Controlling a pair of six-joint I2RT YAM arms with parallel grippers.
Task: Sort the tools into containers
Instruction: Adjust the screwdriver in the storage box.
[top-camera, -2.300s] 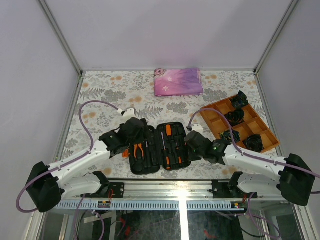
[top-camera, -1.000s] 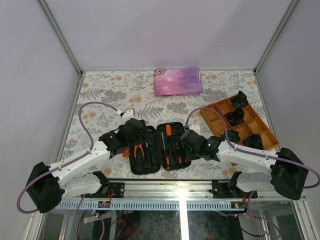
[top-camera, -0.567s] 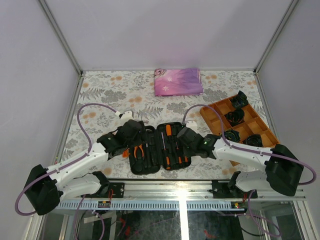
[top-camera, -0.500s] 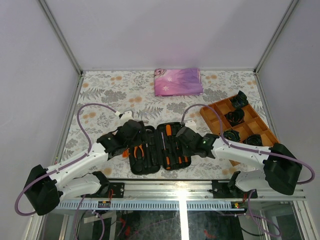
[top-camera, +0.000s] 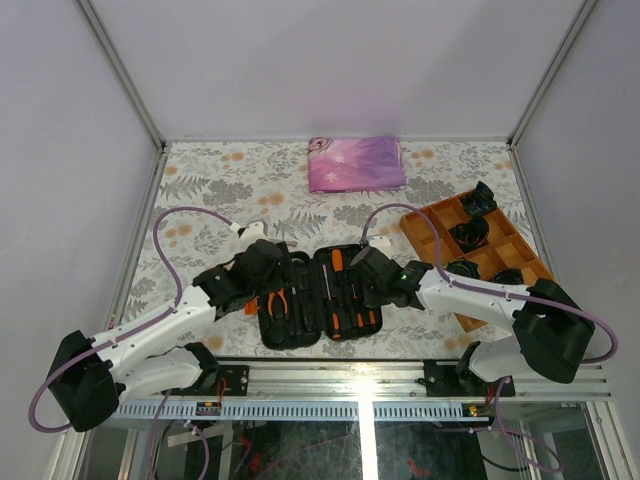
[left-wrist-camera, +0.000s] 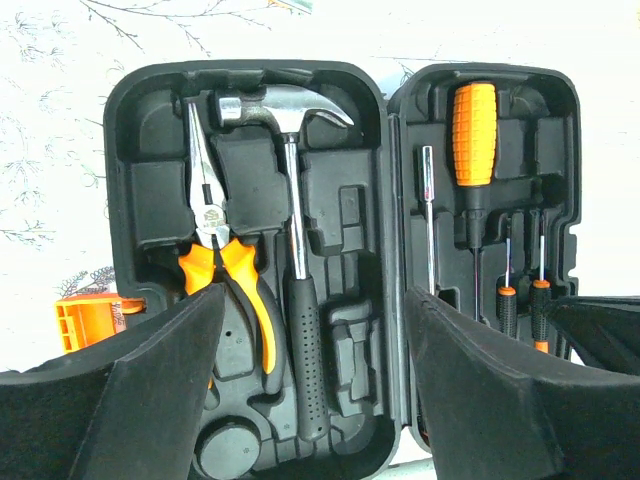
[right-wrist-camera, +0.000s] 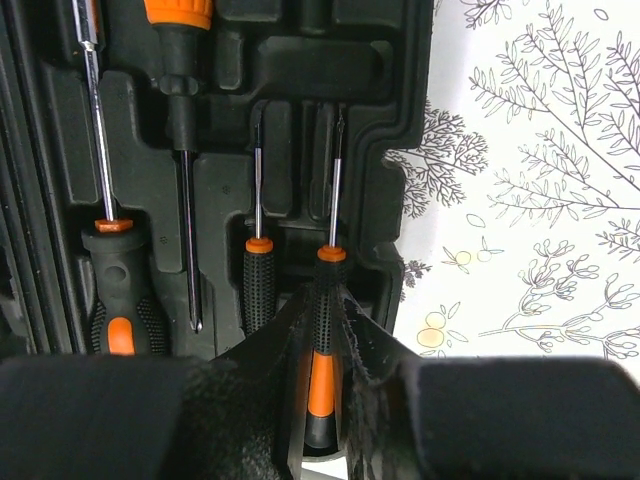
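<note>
- Left gripper (top-camera: 262, 270): lower left of centre in the top view, over the left half of the case. Its fingers are spread wide with nothing between them.
- Case (left-wrist-camera: 150, 190): lies open and flat on the counter (top-camera: 220, 190), bottom centre in the top view. An orange latch (left-wrist-camera: 90, 322) shows at its left edge.
- Pliers (left-wrist-camera: 215, 240): seated in a slot in the case's left half, orange handles toward the bottom of the frame.
- Hammer (left-wrist-camera: 295, 230): in the slot just right of the pliers, metal head toward the top.
- Cloth (top-camera: 356, 163): pink, folded, at the upper centre of the counter, well apart from the case.
- Large screwdriver (left-wrist-camera: 473, 135): in the case's right half, orange handle uppermost.
- Slim screwdriver (right-wrist-camera: 330, 250): in the rightmost slot of the case.
- Right gripper (right-wrist-camera: 322, 335): over the right half of the case, nearly closed just above the slim screwdriver's handle.
- Tray (top-camera: 425, 232): orange, divided, at the right of the counter, holding black bundles (top-camera: 470, 235).
</note>
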